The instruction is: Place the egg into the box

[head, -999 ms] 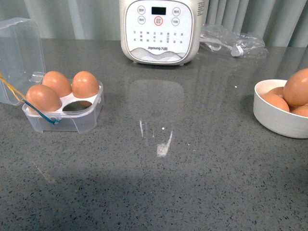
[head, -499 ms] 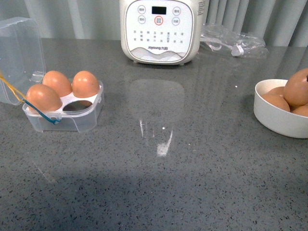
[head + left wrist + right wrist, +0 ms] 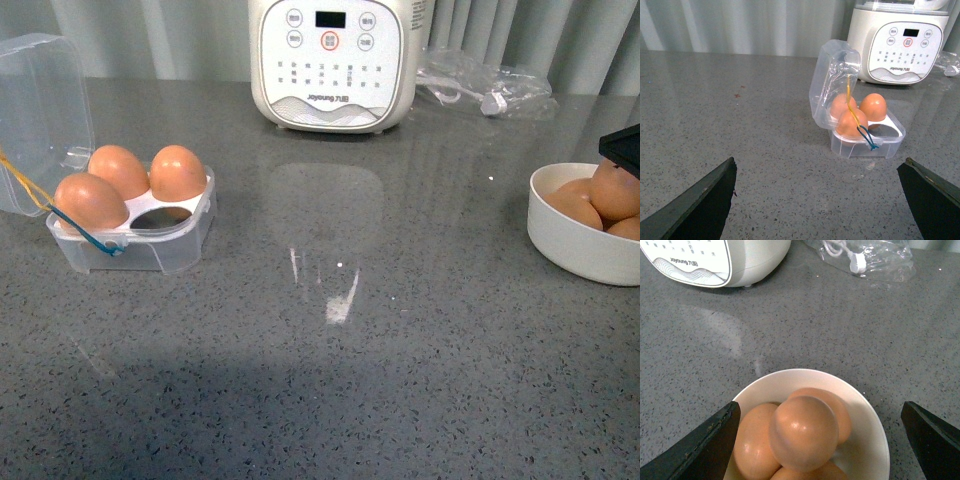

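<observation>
Right wrist view shows the right claw (image 3: 819, 405) hanging over the white bowl (image 3: 867, 425), jaws wide apart and gripping nothing. Between them is the egg (image 3: 804, 432), lying topmost on a heap of like eggs; the bowl stands to the right of the cooker (image 3: 330, 60) and nearer the robot. Over the grey bench (image 3: 350, 380) the left claw (image 3: 819, 161) is likewise spread, facing the box (image 3: 150, 250), which sits left of the cooker and nearer the robot, lid (image 3: 40, 110) raised, three eggs seated, one cell (image 3: 160, 218) vacant.
</observation>
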`<state>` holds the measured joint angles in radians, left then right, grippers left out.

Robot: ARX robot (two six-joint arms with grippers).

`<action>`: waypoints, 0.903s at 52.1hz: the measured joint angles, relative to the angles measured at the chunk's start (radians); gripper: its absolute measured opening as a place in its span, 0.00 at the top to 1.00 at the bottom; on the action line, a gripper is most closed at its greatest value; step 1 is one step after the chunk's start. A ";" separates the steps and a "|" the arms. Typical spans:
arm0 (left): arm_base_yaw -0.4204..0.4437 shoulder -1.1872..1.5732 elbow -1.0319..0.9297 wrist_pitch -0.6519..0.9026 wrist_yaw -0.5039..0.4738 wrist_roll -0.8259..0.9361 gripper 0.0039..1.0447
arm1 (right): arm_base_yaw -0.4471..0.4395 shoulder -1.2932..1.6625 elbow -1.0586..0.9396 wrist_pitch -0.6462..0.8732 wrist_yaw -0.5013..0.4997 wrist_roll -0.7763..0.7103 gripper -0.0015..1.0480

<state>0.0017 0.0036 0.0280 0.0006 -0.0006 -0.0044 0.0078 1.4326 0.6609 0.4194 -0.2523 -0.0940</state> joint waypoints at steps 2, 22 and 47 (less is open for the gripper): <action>0.000 0.000 0.000 0.000 0.000 0.000 0.06 | 0.001 0.006 0.005 0.000 0.001 0.000 0.07; 0.000 0.000 0.000 0.000 0.000 0.000 0.06 | 0.019 0.074 0.049 0.000 0.015 0.016 0.07; 0.000 0.000 0.000 0.000 0.000 0.000 0.06 | 0.043 0.124 0.057 0.037 0.039 0.034 0.27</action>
<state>0.0017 0.0036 0.0280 0.0006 -0.0006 -0.0044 0.0505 1.5562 0.7181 0.4561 -0.2138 -0.0601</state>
